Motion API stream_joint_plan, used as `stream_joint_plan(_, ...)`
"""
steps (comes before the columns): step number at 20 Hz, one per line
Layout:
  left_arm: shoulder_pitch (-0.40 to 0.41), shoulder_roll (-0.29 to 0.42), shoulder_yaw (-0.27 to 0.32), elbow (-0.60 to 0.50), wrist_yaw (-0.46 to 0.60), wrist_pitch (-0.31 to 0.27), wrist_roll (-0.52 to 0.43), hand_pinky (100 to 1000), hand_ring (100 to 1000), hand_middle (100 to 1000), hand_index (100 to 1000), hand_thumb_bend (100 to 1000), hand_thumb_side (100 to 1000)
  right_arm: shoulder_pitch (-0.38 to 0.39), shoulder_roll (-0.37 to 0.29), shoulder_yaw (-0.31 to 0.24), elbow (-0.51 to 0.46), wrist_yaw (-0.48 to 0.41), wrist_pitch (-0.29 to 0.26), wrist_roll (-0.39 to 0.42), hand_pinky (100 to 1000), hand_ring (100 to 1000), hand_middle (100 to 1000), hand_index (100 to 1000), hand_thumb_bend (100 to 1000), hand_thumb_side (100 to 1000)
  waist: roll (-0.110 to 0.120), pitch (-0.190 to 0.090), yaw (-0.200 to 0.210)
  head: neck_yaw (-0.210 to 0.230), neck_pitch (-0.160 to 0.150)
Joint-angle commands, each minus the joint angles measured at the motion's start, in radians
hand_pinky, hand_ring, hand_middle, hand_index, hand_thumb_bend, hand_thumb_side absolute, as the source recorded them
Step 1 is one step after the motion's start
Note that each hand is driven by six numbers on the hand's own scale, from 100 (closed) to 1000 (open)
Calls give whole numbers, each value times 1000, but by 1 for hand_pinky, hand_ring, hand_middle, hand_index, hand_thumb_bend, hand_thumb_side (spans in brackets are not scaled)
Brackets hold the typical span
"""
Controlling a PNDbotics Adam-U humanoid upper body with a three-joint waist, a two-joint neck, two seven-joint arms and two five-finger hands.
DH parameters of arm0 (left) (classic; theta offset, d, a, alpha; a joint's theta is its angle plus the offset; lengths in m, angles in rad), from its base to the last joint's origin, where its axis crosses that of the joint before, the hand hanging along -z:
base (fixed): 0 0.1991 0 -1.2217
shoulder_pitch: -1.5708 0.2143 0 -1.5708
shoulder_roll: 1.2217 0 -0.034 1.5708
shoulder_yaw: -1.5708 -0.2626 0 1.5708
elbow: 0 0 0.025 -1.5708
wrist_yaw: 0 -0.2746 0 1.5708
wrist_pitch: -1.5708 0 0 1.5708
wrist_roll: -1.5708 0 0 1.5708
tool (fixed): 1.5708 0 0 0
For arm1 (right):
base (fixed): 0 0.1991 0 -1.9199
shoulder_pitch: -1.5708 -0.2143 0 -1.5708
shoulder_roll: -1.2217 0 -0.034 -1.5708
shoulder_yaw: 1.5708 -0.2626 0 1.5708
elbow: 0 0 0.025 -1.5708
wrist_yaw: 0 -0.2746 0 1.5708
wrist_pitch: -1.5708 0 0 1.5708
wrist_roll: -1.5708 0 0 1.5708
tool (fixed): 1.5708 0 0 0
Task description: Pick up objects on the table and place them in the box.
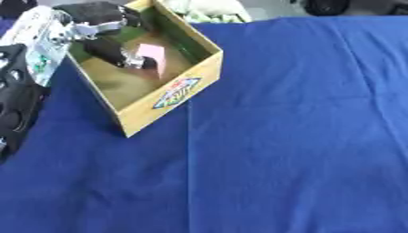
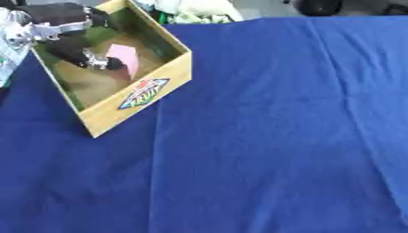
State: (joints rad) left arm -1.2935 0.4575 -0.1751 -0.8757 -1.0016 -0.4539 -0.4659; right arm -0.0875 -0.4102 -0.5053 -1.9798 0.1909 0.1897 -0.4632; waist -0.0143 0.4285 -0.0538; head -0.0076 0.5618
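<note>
An open yellow cardboard box [image 1: 171, 93] with a coloured logo on its front wall stands at the table's far left corner. My left hand [image 1: 108, 49], black with silver joints, reaches down into it from the left. Its fingers curl at the left edge of a pink block [image 1: 152, 56], which leans tilted over the box's brown floor. The hand covers the object's lower left corner. The right hand shows in neither view.
A blue cloth [image 1: 287, 136] covers the table, with a fold line running down from the box. My left arm's black shell [image 1: 16, 107] fills the left edge. Pale green and white things [image 2: 187, 10] and a dark round thing [image 2: 317, 6] lie beyond the far edge.
</note>
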Motion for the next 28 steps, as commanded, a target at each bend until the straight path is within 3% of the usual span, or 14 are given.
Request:
stream_joint_plan(1, -20, 12, 13, -4, -8, -18, 18, 823, 871, 841, 923, 510, 885, -2, -17, -11, -20, -6, 2, 1, 527, 762, 629, 786, 100, 1000, -2, -25, -2, 1, 1)
stream_joint_plan(4, -19, 13, 14, -4, 12, -23, 26, 789, 846, 823, 914, 424, 810, -1, -17, -11, -20, -7, 3, 0, 527, 762, 629, 786, 100, 1000, -1, -28, -3, 3, 3)
stream_joint_plan(5, -18, 14, 16, -8, 23, -20, 29, 760, 825, 807, 906, 332, 747, 0, -17, -12, -20, -7, 4, 0, 528, 762, 629, 786, 100, 1000, -1, -30, -2, 3, 5)
stream_joint_plan(6, -16, 16, 18, -14, 37, -16, 33, 757, 823, 805, 905, 321, 735, 1, -18, -13, -20, -6, 5, -1, 528, 762, 629, 786, 100, 1000, -1, -33, 0, 2, 8)
stream_joint_plan(7, -15, 19, 20, -25, 51, -13, 37, 733, 807, 793, 896, 217, 630, 3, -19, -14, -20, -5, 5, -2, 528, 762, 629, 786, 100, 1000, -1, -37, 3, 2, 12)
stream_joint_plan(9, -9, 29, 22, -62, 77, -6, 51, 711, 793, 779, 887, 108, 547, 7, -23, -16, -20, -2, 5, -5, 529, 763, 629, 786, 100, 1000, -1, -47, 12, -1, 25)
stream_joint_plan(10, -1, 32, 24, -84, 89, -9, 62, 700, 787, 774, 883, 100, 523, 9, -25, -17, -20, 0, 4, -7, 529, 763, 629, 786, 100, 1000, -1, -53, 18, -4, 32)
stream_joint_plan(11, 7, 38, 28, -108, 104, -12, 75, 682, 777, 761, 872, 100, 414, 11, -28, -17, -20, 2, 4, -8, 530, 763, 630, 786, 100, 1000, -2, -59, 24, -9, 39)
stream_joint_plan(14, 39, 75, 34, -184, 150, -33, 120, 660, 770, 756, 866, 100, 305, 17, -36, -19, -20, 8, 3, -12, 531, 763, 630, 786, 100, 1000, -4, -75, 48, -24, 60)
stream_joint_plan(20, 170, 162, 65, -343, 247, -61, 217, 642, 762, 740, 829, 100, 254, 19, -42, -19, -20, 17, -1, -17, 533, 765, 632, 787, 100, 1000, -14, -103, 98, -59, 87)
stream_joint_plan(28, 368, 230, 158, -544, 371, -21, 341, 612, 745, 731, 848, 100, 414, 12, -61, -17, -20, 23, -10, -28, 541, 769, 642, 787, 100, 1000, -26, -123, 133, -85, 90)
